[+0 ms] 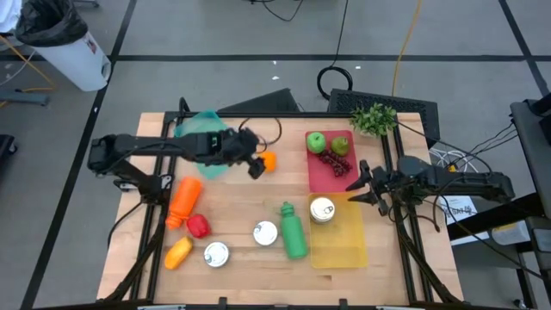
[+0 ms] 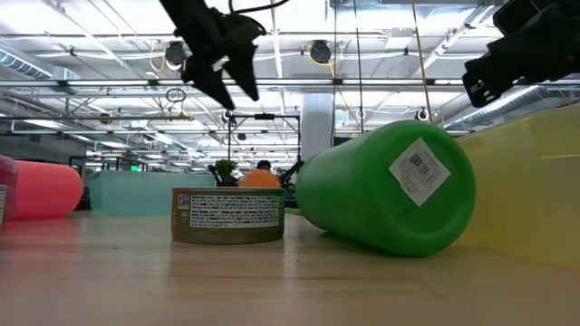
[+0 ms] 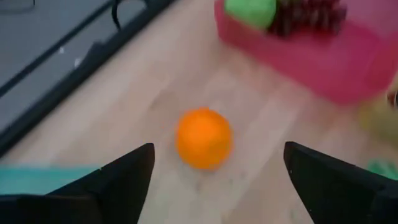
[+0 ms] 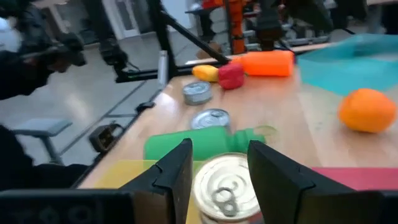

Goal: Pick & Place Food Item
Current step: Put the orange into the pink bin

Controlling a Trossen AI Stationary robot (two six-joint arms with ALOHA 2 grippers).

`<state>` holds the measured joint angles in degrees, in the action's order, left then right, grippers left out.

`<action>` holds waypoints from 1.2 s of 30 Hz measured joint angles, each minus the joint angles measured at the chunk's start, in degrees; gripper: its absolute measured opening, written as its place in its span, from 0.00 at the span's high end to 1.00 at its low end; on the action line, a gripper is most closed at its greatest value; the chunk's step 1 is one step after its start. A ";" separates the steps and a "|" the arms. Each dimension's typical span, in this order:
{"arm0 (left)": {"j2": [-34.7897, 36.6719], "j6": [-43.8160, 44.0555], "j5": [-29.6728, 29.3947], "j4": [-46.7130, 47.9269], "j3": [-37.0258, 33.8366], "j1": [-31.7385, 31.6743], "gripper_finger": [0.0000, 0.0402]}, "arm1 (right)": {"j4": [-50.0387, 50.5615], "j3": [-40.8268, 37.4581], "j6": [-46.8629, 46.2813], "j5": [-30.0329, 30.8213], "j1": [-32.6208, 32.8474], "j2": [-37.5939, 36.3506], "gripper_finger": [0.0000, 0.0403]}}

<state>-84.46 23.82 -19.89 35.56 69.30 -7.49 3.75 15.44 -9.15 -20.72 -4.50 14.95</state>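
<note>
Lying closest in the low view were a short tin can with a paper label [image 2: 227, 217] and a fat green plastic bottle [image 2: 385, 188] on its side, in the middle of the frame. From above, the wooden table [image 1: 241, 202] filled the middle of the picture.

Near its upper middle, the left gripper [image 1: 256, 163] hung with its two dark fingers spread wide apart. A round orange fruit [image 1: 269, 160] sat on the wood just beside them, and nothing was squeezing it. A teal bin [image 1: 203, 129] lay under that arm, at the upper left of the table.

At the right side, the right gripper [image 1: 361, 182] hovered where a red tray [image 1: 331, 172] met a yellow tray [image 1: 340, 243]. Its fingers stood partly apart well above the height of a silver-topped can [image 4: 226, 185], and they were not touching it. The red tray held a green apple [image 1: 316, 141] and dark grapes [image 1: 337, 163].
</note>
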 joint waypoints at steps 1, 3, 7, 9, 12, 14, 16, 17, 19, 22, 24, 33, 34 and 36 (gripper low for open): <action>-0.54 -1.19 0.41 -1.88 0.02 -1.06 0.08 | -0.01 0.00 -0.01 0.87 -0.01 0.38 0.65; -1.44 -2.66 2.53 -5.01 0.06 -3.11 0.07 | -0.02 0.00 0.02 1.98 -0.01 0.97 0.65; -5.51 -3.27 9.42 -10.71 0.10 -6.09 0.07 | -0.15 0.00 0.03 2.74 -0.01 1.63 0.65; -8.57 -4.41 12.38 -12.83 0.10 -6.66 0.07 | -0.60 0.00 0.03 2.71 -0.01 1.87 0.65; -12.86 -8.31 14.60 -15.00 0.06 -6.75 0.07 | -0.50 0.00 0.28 2.70 -0.01 1.87 0.65; -15.34 -10.97 16.30 -16.23 0.06 -6.53 0.07 | -0.45 0.00 0.42 2.69 -0.01 1.87 0.65; -17.36 -13.14 18.94 -16.31 0.05 -6.18 0.07 | -0.47 0.00 0.41 2.66 -0.01 1.85 0.65; -18.18 -13.38 20.36 -16.28 0.04 -5.95 0.07 | -0.44 0.00 0.38 2.66 -0.01 1.85 0.65; -19.14 -11.72 23.33 -16.41 0.04 -5.56 0.07 | -0.48 0.00 0.29 2.68 -0.01 1.85 0.65; -19.53 -9.28 27.27 -17.73 0.04 -4.74 0.07 | -0.46 0.00 0.38 2.64 -0.01 1.85 0.65; -19.53 -9.48 27.66 -18.79 0.04 -3.62 0.07 | -0.48 0.00 0.42 2.66 -0.01 1.85 0.65; -19.53 -21.01 26.29 -25.11 0.04 2.68 0.07 | -0.46 0.00 0.55 2.66 -0.01 1.86 0.65; -19.53 -21.12 25.86 -25.49 0.04 3.20 0.07 | -0.48 0.00 0.53 2.66 -0.01 1.87 0.65; -19.53 -20.43 25.48 -25.73 0.06 4.05 0.07 | -0.48 0.00 0.46 2.66 -0.01 1.87 0.65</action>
<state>-103.98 3.39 5.58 9.83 69.36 -3.45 3.27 15.44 -8.69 -18.06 -4.51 16.82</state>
